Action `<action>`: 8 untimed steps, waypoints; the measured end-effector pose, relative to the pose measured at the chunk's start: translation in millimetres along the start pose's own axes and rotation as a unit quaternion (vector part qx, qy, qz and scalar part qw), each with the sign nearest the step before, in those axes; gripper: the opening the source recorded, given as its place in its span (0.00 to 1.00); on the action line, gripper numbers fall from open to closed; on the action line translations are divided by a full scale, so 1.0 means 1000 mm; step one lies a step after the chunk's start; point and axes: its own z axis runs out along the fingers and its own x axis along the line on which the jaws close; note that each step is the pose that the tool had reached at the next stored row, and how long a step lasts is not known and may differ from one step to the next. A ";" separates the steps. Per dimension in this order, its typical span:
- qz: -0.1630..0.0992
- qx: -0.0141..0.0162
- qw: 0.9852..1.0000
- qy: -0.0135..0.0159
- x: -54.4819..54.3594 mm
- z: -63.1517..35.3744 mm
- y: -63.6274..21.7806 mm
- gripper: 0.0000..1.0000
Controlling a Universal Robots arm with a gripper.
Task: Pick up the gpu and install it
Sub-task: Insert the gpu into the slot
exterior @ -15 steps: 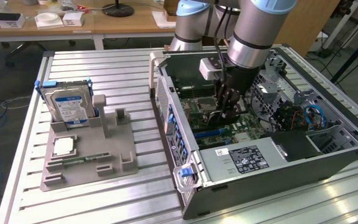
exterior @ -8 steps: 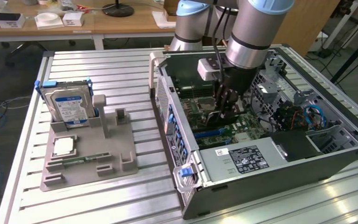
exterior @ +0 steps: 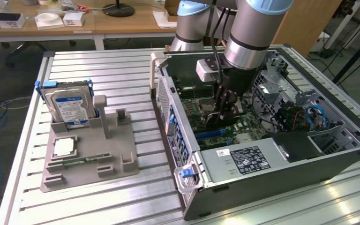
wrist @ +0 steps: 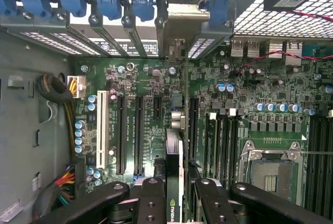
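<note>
The gpu [wrist: 175,156] stands on edge, a thin dark card running down between the black expansion slots [wrist: 120,135] of the motherboard [wrist: 151,78]. Its silver bracket [wrist: 184,18] sits against the case's rear slot openings. My gripper [wrist: 176,206] is shut on the card, one black finger [wrist: 151,203] on each side of it. In the exterior view my gripper [exterior: 224,112] reaches straight down into the open computer case [exterior: 186,140], low over the motherboard. Whether the card's edge is seated in a slot I cannot tell.
A grey fixture [exterior: 92,159] on the exterior view's left holds a silver hard drive [exterior: 71,105], a square chip [exterior: 64,146] and a narrow memory stick [exterior: 80,161]. Inside the case are the power supply [exterior: 245,159], the CPU socket [wrist: 273,174], cable bundles [wrist: 57,91] and blue slot latches [wrist: 78,0].
</note>
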 end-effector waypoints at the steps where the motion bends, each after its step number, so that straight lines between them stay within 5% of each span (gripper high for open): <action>1: 0.000 0.000 1.000 0.000 0.000 0.0000 0.0000 0.26; 8: 0.000 0.000 1.000 0.000 0.000 0.0000 0.0001 0.26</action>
